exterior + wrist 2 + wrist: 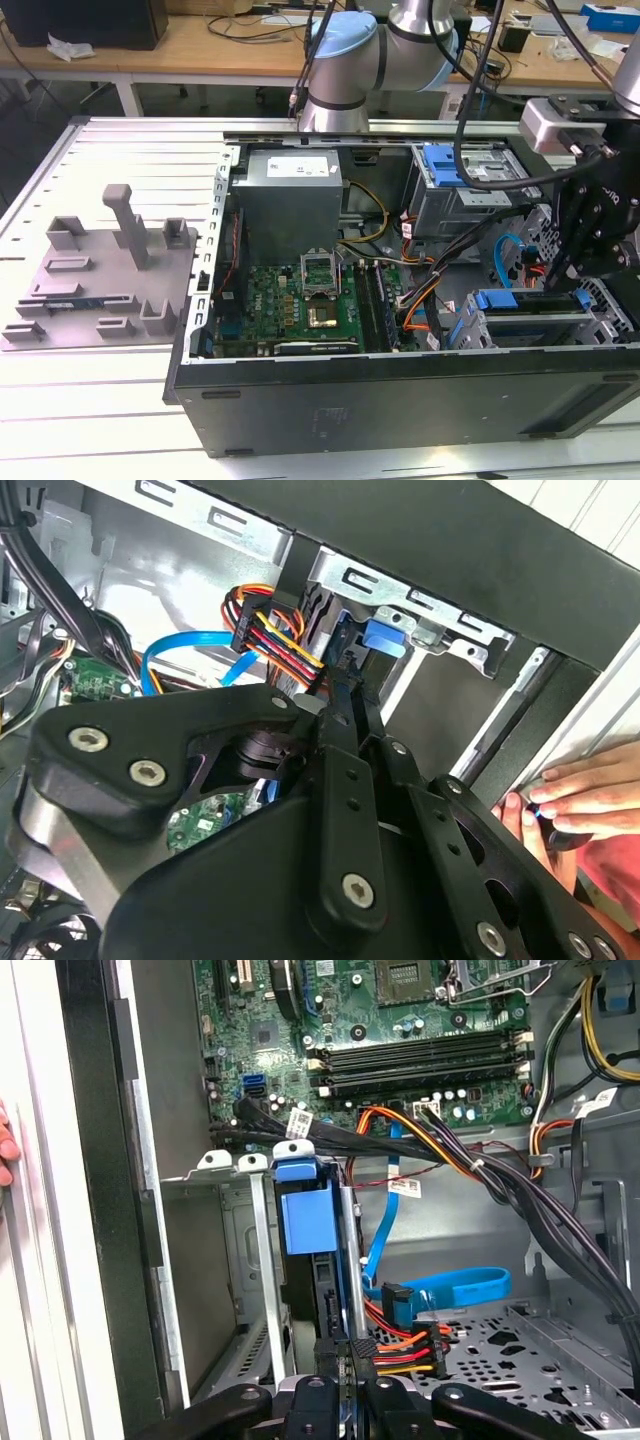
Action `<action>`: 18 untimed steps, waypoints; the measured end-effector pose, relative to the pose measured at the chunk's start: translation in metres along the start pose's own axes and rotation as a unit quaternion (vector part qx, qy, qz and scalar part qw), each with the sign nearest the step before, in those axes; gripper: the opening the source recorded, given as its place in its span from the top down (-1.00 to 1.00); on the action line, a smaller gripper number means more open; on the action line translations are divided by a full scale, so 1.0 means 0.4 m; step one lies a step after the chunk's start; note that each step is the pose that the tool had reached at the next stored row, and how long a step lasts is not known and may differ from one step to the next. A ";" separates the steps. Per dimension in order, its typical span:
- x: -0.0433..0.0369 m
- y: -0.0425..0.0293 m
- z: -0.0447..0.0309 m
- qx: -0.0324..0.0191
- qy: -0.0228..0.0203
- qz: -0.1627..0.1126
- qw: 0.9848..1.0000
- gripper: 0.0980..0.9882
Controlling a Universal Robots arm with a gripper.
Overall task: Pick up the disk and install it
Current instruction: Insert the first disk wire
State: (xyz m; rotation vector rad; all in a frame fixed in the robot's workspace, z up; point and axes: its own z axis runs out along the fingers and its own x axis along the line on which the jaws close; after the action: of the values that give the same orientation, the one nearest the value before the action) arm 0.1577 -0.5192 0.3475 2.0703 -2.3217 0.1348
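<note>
The disk (305, 1215) stands on edge in the metal drive cage (255, 1260) at the front corner of the open computer case. Its blue bracket (388, 638) points toward the motherboard. In the exterior view the disk (515, 300) lies in the cage at the exterior view's lower right, with the arm's black wrist above it. My gripper (347, 1345) reaches into the cage, its two thin fingers close together on the disk's rear edge. In the second wrist view my gripper (352, 695) tapers to the same slot.
A bundle of red, orange and yellow wires (400, 1345) and a blue flat cable (450, 1285) lie beside the fingers. A person's hands hold a small dark device beyond the case's outer edge. The power supply (290, 195), the motherboard (300, 300) and a second blue-bracketed bay (445, 165) fill the case. A grey fixture (100, 270) stands on the table.
</note>
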 end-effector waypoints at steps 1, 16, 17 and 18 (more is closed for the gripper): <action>0.000 0.000 0.000 0.000 0.000 0.000 1.000 0.84; -0.001 0.000 0.010 0.000 0.000 0.000 1.000 0.84; -0.001 0.000 0.010 0.000 0.000 0.000 1.000 0.84; -0.001 0.000 0.011 0.000 0.000 0.000 1.000 0.84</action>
State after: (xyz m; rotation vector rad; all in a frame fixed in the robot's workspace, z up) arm 0.1580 -0.5192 0.3431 2.0704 -2.3218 0.1346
